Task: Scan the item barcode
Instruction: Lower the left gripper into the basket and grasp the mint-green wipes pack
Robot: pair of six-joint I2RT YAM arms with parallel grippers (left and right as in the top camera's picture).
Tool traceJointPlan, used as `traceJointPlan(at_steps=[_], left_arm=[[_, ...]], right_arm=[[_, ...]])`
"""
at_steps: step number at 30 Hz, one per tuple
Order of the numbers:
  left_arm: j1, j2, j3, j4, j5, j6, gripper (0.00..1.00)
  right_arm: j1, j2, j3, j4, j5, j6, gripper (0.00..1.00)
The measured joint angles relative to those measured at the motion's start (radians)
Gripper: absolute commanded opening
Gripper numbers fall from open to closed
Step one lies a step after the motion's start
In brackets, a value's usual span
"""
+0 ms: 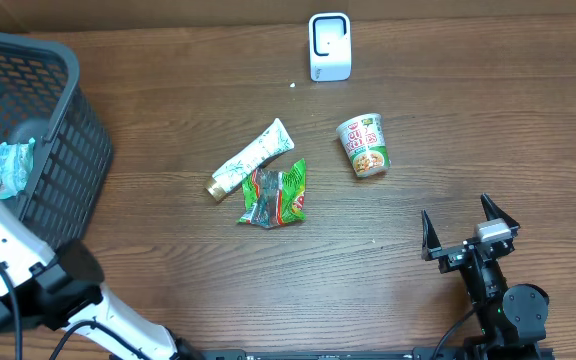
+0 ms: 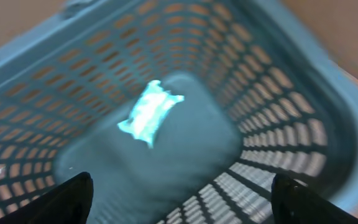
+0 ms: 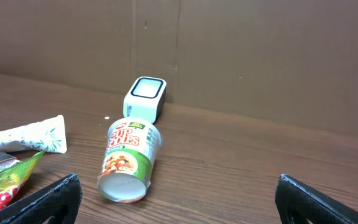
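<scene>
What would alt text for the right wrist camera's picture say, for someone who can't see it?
A cup noodles container lies on its side on a wooden table, its base toward the camera, with a small white barcode scanner behind it. At left lie a white tube and a green snack packet; the hand's open fingertips frame the bottom corners.

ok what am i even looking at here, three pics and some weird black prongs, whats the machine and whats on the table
This is a two-armed robot at a wooden table. One picture looks down from above; the other two come from cameras on each wrist, so the black prongs are claw fingers.

The right claw, open and empty, faces a tipped-over green instant noodle cup and the small white barcode scanner. Also on the table: a white tube with green print and a crinkled green and red snack packet.

The left claw, open and empty, hovers over a dark plastic mesh basket holding a pale blue packet.
</scene>
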Motion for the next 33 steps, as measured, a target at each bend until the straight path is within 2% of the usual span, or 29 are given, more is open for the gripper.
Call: traceJointPlan(at_steps=[5, 10, 18, 23, 33], left_arm=[[0.079, 0.0, -0.057, 0.062, 0.007, -0.012, 0.84], [0.105, 0.002, -0.227, 0.179, 0.013, 0.01, 0.86], [0.105, 0.006, -0.522, 0.435, 0.133, 0.238, 0.93], [0.105, 0.006, -0.608, 0.509, 0.13, 0.312, 0.93], [0.105, 0.008, -0.81, 0.677, 0.093, 0.426, 0.99]], right_arm=[[0.0, 0.0, 0.0, 0.0, 0.0, 0.0, 1.0], [0.0, 0.0, 0.0, 0.0, 0.0, -0.001, 1.0], [0.0, 0.0, 0.0, 0.0, 0.0, 0.0, 1.0], [0.0, 0.0, 0.0, 0.0, 0.0, 0.0, 1.0], [0.0, 0.0, 0.0, 0.0, 0.0, 0.0, 1.0]])
